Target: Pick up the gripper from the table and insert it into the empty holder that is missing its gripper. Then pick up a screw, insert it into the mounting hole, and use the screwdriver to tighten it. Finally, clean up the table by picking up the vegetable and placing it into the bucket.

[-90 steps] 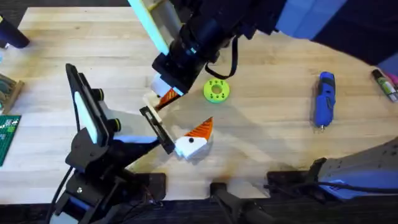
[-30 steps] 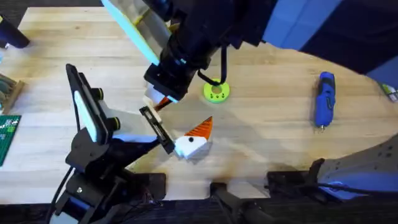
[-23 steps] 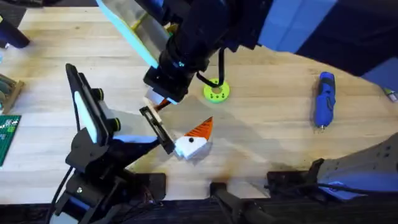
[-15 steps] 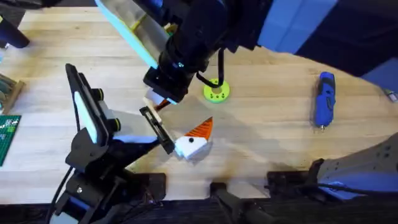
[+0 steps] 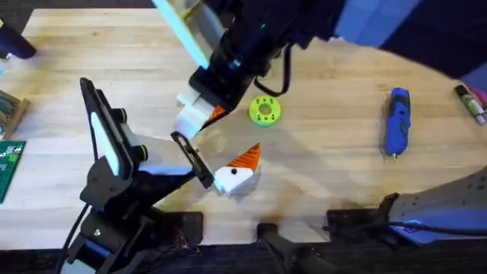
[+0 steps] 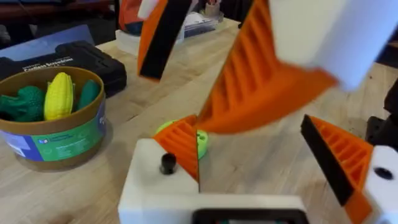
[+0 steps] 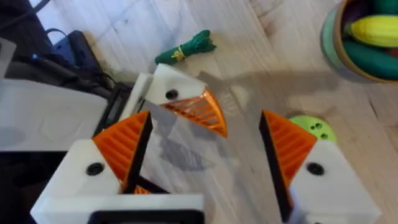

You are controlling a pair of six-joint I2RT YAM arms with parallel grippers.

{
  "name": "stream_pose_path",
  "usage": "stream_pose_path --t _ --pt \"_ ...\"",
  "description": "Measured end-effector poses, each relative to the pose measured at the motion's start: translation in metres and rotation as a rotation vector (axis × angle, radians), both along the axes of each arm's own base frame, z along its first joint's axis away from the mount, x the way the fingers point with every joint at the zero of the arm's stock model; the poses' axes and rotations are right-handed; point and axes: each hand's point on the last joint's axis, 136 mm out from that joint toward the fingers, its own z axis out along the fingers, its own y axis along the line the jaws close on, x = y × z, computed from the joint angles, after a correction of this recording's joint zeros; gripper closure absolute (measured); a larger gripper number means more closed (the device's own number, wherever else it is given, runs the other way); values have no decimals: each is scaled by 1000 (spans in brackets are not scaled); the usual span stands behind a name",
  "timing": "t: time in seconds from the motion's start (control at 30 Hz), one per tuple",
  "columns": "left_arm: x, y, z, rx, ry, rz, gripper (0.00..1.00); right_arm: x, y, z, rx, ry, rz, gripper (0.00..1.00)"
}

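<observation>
Right end effector (image 7: 205,124) is out over the middle of the worktop (image 5: 327,164), and on its wrist camera I see both orange ribbed pads spread wide with nothing clamped between them, so it is open. Below that gap is one finger of the left end effector, a little white block, toward the front edge near the middle, with its orange pad on the far side, ribbed face up. There is a dark screw head (image 7: 169,94) on the white block, and a black bar (image 5: 192,158) running up against it. Left end effector (image 6: 252,149) is open too: I see one pad on each side of its wrist view, well apart, nothing held, and one big orange pad of the other arm hangs close in front of the lens. The lime ring disc (image 5: 265,110) lies just beside the right arm's fingers. The screwdriver (image 5: 397,122) lies flat toward the right edge, alone, bit pointing to the front edge. The vegetable (image 7: 186,46) lies on the wood beyond that left finger, outside the bucket (image 6: 56,138), which holds a yellow corn (image 6: 60,94) and some green toys.
</observation>
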Motion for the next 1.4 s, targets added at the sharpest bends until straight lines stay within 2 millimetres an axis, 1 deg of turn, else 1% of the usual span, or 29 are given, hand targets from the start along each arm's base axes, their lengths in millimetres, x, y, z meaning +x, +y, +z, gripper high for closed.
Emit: stream_pose_path --t 0.1,0.2,0.3,0.4,0.47,0.63,0.73,0.87,0.93,0.97,1.0,1.03,1.07,1.13,1.17,1.2,1.23,1.27,1.4 --pt "0 0 0 0 0 0 14 5 -17 12 12 10 -38 8" --pt "0 0 0 0 0 0 14 6 -43 23 2 29 -88 8" --pt "0 0 0 0 0 0 15 6 -67 31 -7 61 -137 8" --pt "0 0 0 0 0 0 16 9 -83 38 28 63 -177 7" --pt "0 0 0 0 0 0 15 8 -95 39 53 58 -203 6" --pt "0 0 0 0 0 0 15 -11 -126 32 131 82 -249 8" --pt "0 0 0 0 -1 0 15 -31 -143 29 195 127 -257 8" --pt "0 0 0 0 -1 0 15 -61 -158 23 264 213 -257 8" --pt "0 0 0 0 -1 0 13 -76 -161 20 290 262 -243 8" --pt "0 0 0 0 -1 -1 30 -84 -162 18 305 287 -229 10" --pt "0 0 0 0 -1 0 67 -89 -162 17 319 303 -215 9" --pt "0 0 0 0 -1 0 126 -93 -161 17 330 313 -203 9" --pt "0 0 0 0 -1 0 206 -96 -161 17 341 320 -190 8" --pt "0 0 0 0 -2 0 484 -98 -159 19 359 323 -169 8" --pt "0 0 0 0 -2 0 659 -98 -158 20 367 322 -160 9" --pt "0 0 0 0 -2 1 808 -99 -157 21 375 322 -153 9" --pt "0 0 0 1 -3 1 937 -99 -156 21 379 322 -149 9" --pt "0 0 0 3 -7 1 982 -99 -156 22 383 321 -143 9" --pt "0 0 0 4 -7 1 985 -100 -155 24 394 320 -132 8"
